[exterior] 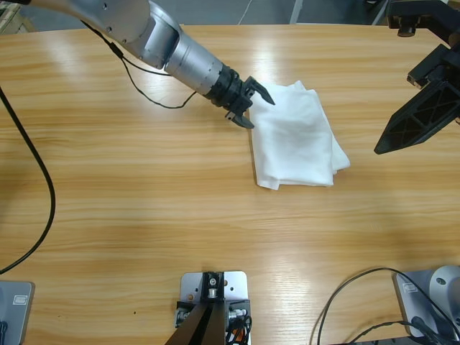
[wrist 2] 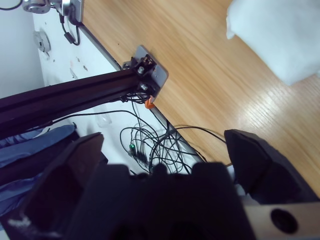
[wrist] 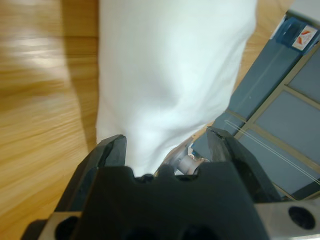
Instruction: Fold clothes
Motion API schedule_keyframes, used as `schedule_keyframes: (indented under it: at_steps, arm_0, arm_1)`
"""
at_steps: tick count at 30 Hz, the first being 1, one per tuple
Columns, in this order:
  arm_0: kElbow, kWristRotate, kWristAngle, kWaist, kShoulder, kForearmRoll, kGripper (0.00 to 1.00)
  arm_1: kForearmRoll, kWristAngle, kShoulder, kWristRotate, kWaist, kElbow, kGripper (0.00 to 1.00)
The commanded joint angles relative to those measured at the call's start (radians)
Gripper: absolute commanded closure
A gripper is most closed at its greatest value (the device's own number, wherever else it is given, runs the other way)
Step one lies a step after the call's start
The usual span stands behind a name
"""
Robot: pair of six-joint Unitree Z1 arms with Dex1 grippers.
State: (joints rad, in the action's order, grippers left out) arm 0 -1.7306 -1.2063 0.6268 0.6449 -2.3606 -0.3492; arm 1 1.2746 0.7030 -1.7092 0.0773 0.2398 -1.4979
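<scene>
The wooden table (exterior: 144,201) fills the high view, with a grey floor beyond its far edge. On its right half lies the white T-shirt (exterior: 296,136), folded into a compact packet. The left gripper (exterior: 254,106) comes from the far left and stands at the shirt's left edge, jaws spread, with cloth between them in the left wrist view. The right gripper (exterior: 417,118) hangs right of the shirt, apart from it, jaws spread. A black cable (exterior: 44,172) curves over the table's left side.

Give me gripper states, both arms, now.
Left gripper: open, at the folded shirt's edge, holding nothing.
Right gripper: open, empty, off the shirt.
</scene>
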Motion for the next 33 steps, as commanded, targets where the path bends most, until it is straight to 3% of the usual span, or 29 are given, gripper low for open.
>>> schedule_keyframes:
  at_steps: [1, 9, 18, 23, 24, 26, 27, 30, 31, 33]
  arm_0:
    - [-0.058, 0.002, 0.027, 0.007, -0.101, -0.098, 0.441]
    - [-0.058, 0.006, 0.034, 0.007, -0.100, -0.170, 0.442]
    - [-0.113, 0.013, 0.034, 0.006, -0.124, -0.234, 0.556]
    - [-0.139, 0.018, 0.029, 0.006, -0.132, -0.269, 0.562]
    - [-0.139, 0.018, 0.028, 0.006, -0.131, -0.269, 0.576]
    - [-0.133, 0.038, 0.027, 0.006, -0.131, -0.269, 0.752]
    - [-0.133, 0.045, 0.030, 0.006, -0.131, -0.269, 0.759]
    - [-0.115, 0.114, 0.015, 0.010, -0.093, -0.272, 0.697]
    - [-0.096, 0.144, -0.010, 0.012, -0.059, -0.275, 0.579]
    - [-0.037, 0.220, -0.076, 0.007, 0.031, -0.277, 0.524]
  arm_1:
    - [0.012, 0.031, -0.017, 0.013, -0.010, -0.009, 0.000]
    - [0.009, 0.034, -0.018, 0.014, -0.010, 0.002, 0.000]
    - [0.003, 0.029, -0.022, 0.025, -0.041, -0.002, 0.000]
    - [0.005, 0.038, -0.004, 0.025, -0.042, -0.004, 0.000]
    - [0.005, 0.038, -0.001, 0.025, -0.043, -0.003, 0.000]
    - [0.005, 0.039, 0.004, 0.025, -0.046, -0.002, 0.000]
    - [0.004, 0.041, 0.004, 0.025, -0.052, 0.000, 0.000]
    - [-0.048, 0.126, -0.035, 0.027, -0.103, 0.025, 0.000]
    - [-0.079, 0.200, -0.049, 0.027, -0.122, 0.037, 0.000]
    - [-0.174, 0.293, -0.063, 0.001, -0.154, 0.068, 0.000]
